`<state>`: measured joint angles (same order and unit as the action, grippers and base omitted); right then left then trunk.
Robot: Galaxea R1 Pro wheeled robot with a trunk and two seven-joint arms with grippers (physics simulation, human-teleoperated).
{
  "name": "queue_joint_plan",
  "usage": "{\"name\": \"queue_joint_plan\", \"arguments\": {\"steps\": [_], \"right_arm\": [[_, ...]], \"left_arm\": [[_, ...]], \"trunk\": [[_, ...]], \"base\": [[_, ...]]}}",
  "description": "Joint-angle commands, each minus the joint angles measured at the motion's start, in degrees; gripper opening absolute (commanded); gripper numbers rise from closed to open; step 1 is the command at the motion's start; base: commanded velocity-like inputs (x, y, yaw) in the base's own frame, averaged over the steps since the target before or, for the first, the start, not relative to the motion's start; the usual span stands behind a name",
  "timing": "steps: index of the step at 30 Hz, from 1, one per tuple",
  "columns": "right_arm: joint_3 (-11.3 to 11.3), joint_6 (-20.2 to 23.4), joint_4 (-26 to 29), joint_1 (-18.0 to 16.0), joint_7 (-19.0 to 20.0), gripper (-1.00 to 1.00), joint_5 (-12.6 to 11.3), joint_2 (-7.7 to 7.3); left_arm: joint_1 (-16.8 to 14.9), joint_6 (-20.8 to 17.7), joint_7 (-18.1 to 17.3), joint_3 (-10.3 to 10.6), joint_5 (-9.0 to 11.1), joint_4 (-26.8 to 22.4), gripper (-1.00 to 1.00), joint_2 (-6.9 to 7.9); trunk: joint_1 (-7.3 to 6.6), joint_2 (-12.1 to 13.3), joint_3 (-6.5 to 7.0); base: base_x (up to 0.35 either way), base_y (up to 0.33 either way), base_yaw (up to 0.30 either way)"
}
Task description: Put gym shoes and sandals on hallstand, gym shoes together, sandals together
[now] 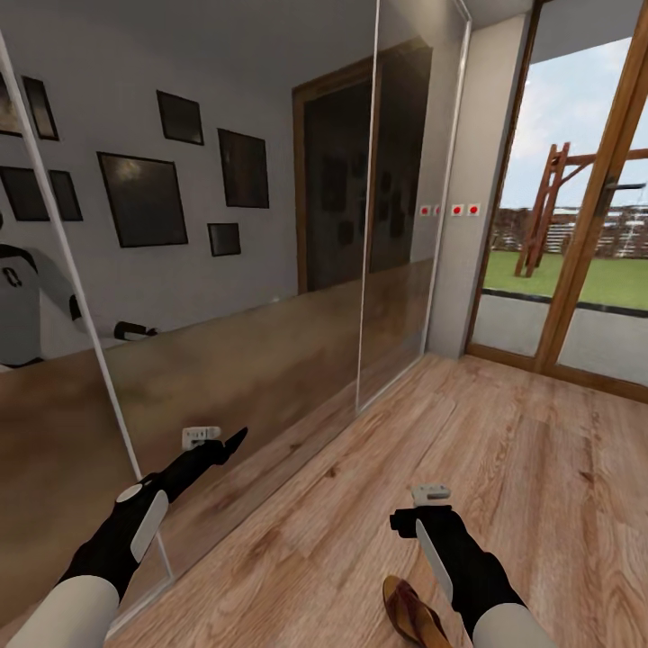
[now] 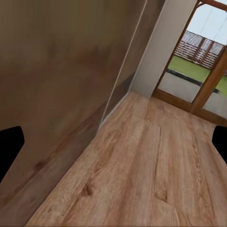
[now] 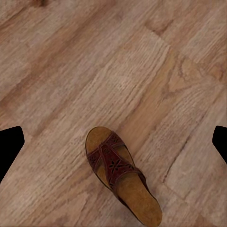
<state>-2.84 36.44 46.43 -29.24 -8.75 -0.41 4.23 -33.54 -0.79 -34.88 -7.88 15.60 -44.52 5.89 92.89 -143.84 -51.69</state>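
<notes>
One flat brown leather sandal with a tan footbed point(image 3: 122, 177) lies on the warm brown wood-plank corridor floor point(image 1: 504, 468), near the robot and just beside its right forearm in the head view point(image 1: 412, 614). The right gripper point(image 1: 430, 506) hovers above the floor a little farther out than the sandal; in the right wrist view its dark fingertips point(image 3: 10, 144) stand far apart at both edges, so its jaws are spread wide and hold nothing. The left gripper point(image 1: 216, 443) points at the tall mirrored sliding-door wardrobe point(image 1: 270, 252), also spread wide and holding nothing.

The step in hand looks like reaching for this sandal. To do it well, draw the right gripper back over the strap, turn the wrist so the fingers straddle the sandal across its narrow width, then descend straight until the pads flank the sole edges before closing. A skewed approach would likely push the light sandal along the smooth planks.
</notes>
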Motion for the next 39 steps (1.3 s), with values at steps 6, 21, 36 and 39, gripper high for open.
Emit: {"name": "queue_joint_plan", "arguments": {"steps": [6,21,36,39], "right_arm": [[-0.15,0.3,0.06,-0.03,-0.3,1.0,-0.04,-0.01],[-0.15,0.3,0.06,-0.03,-0.3,1.0,-0.03,-0.01],[-0.15,0.3,0.06,-0.03,-0.3,1.0,-0.03,-0.01],[-0.15,0.3,0.06,-0.03,-0.3,1.0,-0.04,-0.01]], "left_arm": [[-0.04,-0.09,-0.28,-0.08,0.31,0.05,1.0,0.0],[-0.04,-0.09,-0.28,-0.03,0.31,0.05,1.0,0.0],[-0.04,-0.09,-0.28,-0.1,0.31,0.05,1.0,0.0],[-0.04,-0.09,-0.28,-0.06,0.31,0.05,1.0,0.0]], "trunk": [[-0.01,-0.03,-0.06],[-0.01,-0.03,-0.45],[-0.01,-0.03,-0.56],[-0.01,-0.03,-0.56]], "base": [[0.014,-0.003,0.0],[0.007,-0.005,0.142],[0.053,-0.046,0.039],[0.011,-0.006,0.0]]}}
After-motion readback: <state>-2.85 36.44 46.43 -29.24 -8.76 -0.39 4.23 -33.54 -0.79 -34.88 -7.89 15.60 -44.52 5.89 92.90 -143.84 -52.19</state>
